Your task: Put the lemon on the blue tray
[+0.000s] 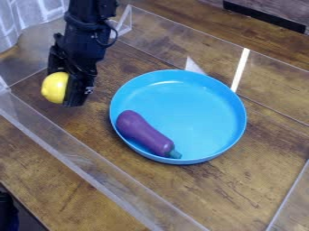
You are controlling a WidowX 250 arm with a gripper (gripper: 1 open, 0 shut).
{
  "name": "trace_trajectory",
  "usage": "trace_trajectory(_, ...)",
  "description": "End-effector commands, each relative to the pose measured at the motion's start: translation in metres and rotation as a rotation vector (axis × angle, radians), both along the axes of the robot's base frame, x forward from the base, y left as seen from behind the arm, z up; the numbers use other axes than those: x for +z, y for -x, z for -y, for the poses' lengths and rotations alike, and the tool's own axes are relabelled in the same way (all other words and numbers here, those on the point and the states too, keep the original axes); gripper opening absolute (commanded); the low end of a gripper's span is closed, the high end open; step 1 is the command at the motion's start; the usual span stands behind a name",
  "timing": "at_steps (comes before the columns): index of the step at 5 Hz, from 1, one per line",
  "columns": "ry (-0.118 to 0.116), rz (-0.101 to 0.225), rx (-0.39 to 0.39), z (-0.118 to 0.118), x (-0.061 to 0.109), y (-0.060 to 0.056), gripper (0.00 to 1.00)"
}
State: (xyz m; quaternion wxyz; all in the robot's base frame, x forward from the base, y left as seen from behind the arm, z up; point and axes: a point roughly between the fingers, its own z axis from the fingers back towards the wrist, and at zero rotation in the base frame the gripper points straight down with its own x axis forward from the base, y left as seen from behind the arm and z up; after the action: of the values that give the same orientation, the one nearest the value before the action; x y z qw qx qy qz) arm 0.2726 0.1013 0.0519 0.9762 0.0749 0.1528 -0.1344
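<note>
While the lemon [53,87] is near the left edge of the bench [72,189], the gripper [67,87] stands right at it with its jaws closed on the fruit, holding it. To the right, the blue tray [200,99] holds only a purple eggplant [146,133]. The lemon is not yet on the tray, so carrying and releasing apparently remain.
</note>
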Motion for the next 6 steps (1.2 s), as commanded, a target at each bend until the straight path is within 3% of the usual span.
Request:
trace_trajectory(1, -0.018, 0.051, 0.039, -0.005, 0.016, -0.016, 0.00)
trace_trajectory(3, -0.036, 0.056, 0.116, 0.000, 0.022, -0.008, 0.00)
trace_trajectory(4, -0.042, 0.060, 0.077, 0.010, 0.020, -0.009, 0.00)
trace_trajectory(6, -0.060, 0.075, 0.066, 0.029, 0.032, -0.021, 0.00)
